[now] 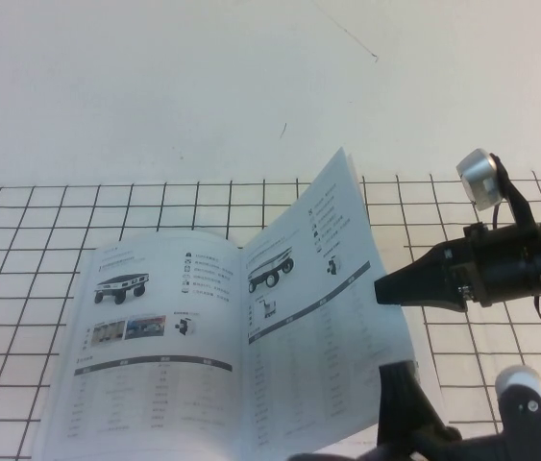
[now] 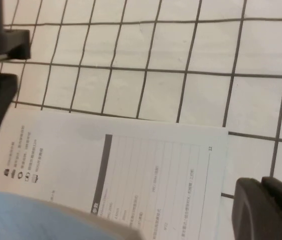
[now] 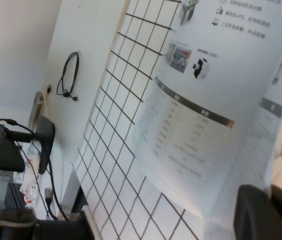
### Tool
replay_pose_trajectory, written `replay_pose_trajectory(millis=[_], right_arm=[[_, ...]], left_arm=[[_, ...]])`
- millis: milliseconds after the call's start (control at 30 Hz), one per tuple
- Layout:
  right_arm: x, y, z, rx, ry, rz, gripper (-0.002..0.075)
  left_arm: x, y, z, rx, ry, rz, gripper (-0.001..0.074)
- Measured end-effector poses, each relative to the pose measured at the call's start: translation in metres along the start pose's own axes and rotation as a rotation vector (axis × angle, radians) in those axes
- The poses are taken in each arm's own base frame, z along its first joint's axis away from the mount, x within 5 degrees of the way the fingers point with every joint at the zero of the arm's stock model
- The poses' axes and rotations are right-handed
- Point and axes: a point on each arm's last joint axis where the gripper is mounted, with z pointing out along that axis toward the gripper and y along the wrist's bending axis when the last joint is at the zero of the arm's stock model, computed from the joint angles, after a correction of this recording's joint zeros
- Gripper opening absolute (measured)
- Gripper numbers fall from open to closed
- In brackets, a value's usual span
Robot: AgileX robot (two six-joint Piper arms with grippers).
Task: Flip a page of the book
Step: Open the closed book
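The book [image 1: 155,365] lies open on the grid mat, its left leaf showing a vehicle above two small photos. The page [image 1: 328,269], the right leaf with a black-wheeled vehicle, icons and a dark-headed table, is lifted and curves up off the book. My right gripper [image 1: 382,288] reaches in from the right, shut on the page's outer edge. In the right wrist view the page [image 3: 261,145] runs between its fingers [image 3: 253,212]. My left gripper [image 1: 397,379] sits low beside the page's near right corner [image 2: 201,150], its fingers [image 2: 253,205] together and empty.
A black-lined grid mat [image 1: 39,240] covers the near table, with plain white surface [image 1: 203,86] beyond it. In the right wrist view a black cable [image 3: 68,75] lies past the mat, and dark equipment [image 3: 0,150] stands off the table's edge.
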Motion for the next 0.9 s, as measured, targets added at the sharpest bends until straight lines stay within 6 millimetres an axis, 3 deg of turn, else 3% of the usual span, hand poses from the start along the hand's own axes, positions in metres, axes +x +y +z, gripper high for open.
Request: replay_pose_trajectory(millis=[200,433,900], right_arm=[[-0.001,0.001,0.0,-0.008,-0.006,0.004,0.0],[-0.001,0.001,0.0,-0.012,-0.006,0.004,0.0001],[0.001,0.003,0.001,-0.035,0.005,-0.051,0.0001]], left_arm=[[0.01,-0.025,0.035,-0.061,0.058,-0.041,-0.0003],[0.037,-0.034,0.074,-0.272,0.214,-0.049,-0.0003],[0.046,-0.034,0.09,-0.348,0.222,-0.099,-0.0003]])
